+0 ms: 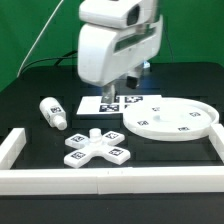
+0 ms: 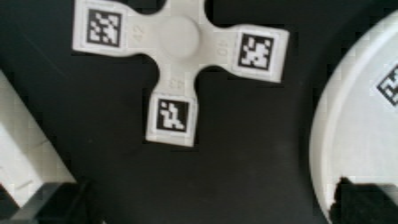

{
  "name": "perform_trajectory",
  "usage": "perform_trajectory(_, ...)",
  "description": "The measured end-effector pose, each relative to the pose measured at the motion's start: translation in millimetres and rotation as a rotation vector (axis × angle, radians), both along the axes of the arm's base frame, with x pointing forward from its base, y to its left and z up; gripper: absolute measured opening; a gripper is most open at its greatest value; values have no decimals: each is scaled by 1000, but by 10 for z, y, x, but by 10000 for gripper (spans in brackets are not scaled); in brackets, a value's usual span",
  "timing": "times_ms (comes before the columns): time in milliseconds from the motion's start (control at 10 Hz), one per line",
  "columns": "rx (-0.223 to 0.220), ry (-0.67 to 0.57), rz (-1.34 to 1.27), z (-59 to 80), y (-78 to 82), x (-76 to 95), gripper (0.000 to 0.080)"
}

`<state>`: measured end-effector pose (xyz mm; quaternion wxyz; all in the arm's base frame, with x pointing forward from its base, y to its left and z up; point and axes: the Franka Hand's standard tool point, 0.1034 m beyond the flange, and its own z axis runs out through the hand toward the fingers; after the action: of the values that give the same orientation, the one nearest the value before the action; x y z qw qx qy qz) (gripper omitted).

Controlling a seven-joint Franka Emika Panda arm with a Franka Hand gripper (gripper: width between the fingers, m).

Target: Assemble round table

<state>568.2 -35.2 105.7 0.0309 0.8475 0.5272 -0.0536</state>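
Since the three parts of the round table lie apart from one another, no joint is made yet, and I judge the assembly to be at its very start.

From the exterior view, the round disc (image 1: 170,118) lies flat on the black table (image 1: 30,100), toward the edge at the exterior view's right. The leg (image 1: 53,110) lies on its side toward the exterior view's left, well apart from the disc. The cross-shaped base (image 1: 97,150) lies flat near the front edge, between those two and touching neither. Behind it the marker board (image 1: 118,103) lies on the table, and the gripper (image 1: 130,82) hangs above the bare table in front of that board with nothing in it. A white border rail (image 1: 100,182) runs along the front edge and up both sides. It fences the parts in but is no container. No box, tray or bin shows, and no part sits in or on another. By my reckoning everything is left to do: the leg has to be joined to the disc and the base to the leg.

From the wrist view, the cross-shaped base lies flat on the dark table, with tags showing on three of its arms. The rim of the round disc curves past near one arm, with a dark gap between them. The two dark fingertips (image 2: 45,200) stand wide apart with only bare table between them, so the pincer is released and grasps nothing. A white strip (image 2: 9,130) shows at the side opposite the disc, and I cannot tell what it belongs to.
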Motion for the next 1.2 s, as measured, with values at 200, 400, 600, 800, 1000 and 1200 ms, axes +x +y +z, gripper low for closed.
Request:
perform_trajectory(200, 21, 9, 59, -171, -270, -7, 650)
perform_trajectory(400, 21, 9, 52, -175, -248, -1, 650)
perform_trajectory(600, 23, 8, 55, -200, -260, -10, 650)
perform_trajectory(800, 37, 3, 48, -462, -347, -98, 650)
perform_trajectory(1000, 44, -3, 47, -662, -365, -115, 650)
perform_trajectory(1200, 50, -8, 80, -792, -392, -123, 650)
